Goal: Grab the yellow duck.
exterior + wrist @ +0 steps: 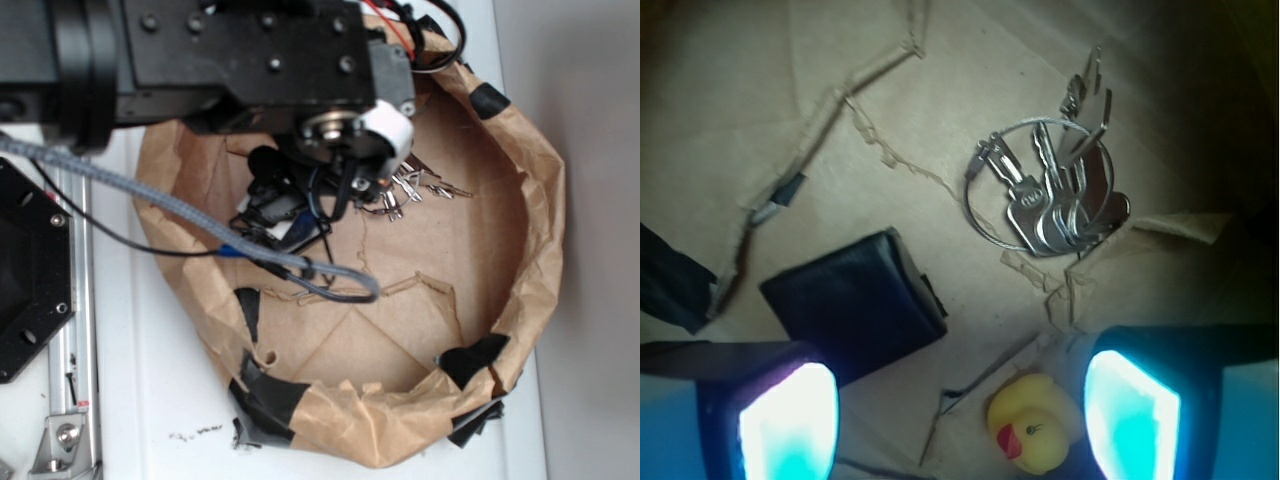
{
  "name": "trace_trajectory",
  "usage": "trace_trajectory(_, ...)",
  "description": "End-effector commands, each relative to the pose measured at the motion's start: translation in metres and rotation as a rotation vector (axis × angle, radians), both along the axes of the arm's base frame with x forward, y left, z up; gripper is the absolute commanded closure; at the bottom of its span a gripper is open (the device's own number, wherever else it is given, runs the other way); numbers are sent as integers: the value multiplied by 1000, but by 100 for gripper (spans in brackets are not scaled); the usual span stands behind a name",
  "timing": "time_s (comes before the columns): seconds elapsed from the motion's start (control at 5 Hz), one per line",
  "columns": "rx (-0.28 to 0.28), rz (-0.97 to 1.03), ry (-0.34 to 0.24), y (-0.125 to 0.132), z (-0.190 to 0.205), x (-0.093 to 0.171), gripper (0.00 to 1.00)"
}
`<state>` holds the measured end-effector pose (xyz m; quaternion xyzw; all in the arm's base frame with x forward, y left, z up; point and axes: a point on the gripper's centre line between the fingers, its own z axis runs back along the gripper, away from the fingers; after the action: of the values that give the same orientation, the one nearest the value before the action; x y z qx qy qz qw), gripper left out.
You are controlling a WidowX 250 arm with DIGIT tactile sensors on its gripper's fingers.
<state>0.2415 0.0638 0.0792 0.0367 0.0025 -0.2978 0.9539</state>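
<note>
Gripper [960,410] jaws apart w/ yellow duck [1034,432] between; no legible writing.

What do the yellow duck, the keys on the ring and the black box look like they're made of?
Yellow duck: likely rubber or soft plastic, with a glossy, rounded, moulded look.
Keys: metal, silvery with bright reflections, on a thin wire ring.
Black box: unclear, perhaps leatherette or coated card; matte, faintly textured surface.

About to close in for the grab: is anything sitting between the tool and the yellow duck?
Nothing visible. In the wrist view the yellow duck lies between the open tool's fingers, nearer the right one. The black box and keys lie farther off.
</note>
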Motion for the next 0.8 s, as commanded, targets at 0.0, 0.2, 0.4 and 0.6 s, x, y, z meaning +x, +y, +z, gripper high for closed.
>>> trace_trajectory(0.0, 20, -53, -5, 20, -24, -14, 0)
trace_trajectory(0.2, 61, -110, -27, 28, -32, -6, 0)
trace_trajectory(0.4, 82, -122, -37, 31, -33, 9, 0)
trace_trajectory(0.6, 105, -140, -19, 32, -44, 12, 0)
